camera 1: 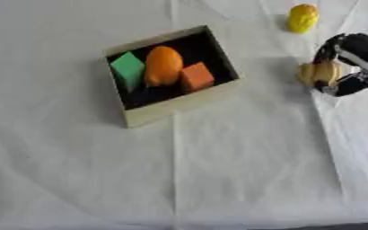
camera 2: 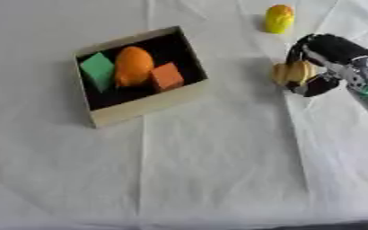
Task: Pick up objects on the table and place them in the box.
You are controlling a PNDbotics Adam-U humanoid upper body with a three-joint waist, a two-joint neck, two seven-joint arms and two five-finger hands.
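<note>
Right eye view shows the right hand (camera 2: 322,67) coming in from the right edge, its black fingers (camera 2: 328,45) curled over a tan, ridged object (camera 2: 291,72) that sits at their tips, on the side toward the box (camera 2: 144,108). The object looks light and rigid, probably smooth-skinned, so a wrap around its rounded middle should suit it. The wrist angles down and inward. Beyond the fingers lies a yellow object (camera 2: 279,19) on the cloth. The box, well off past the fingertips, already holds a green block (camera 2: 98,69), an orange oval (camera 2: 133,65) and an orange cube (camera 2: 168,77). The left hand is out of sight.
</note>
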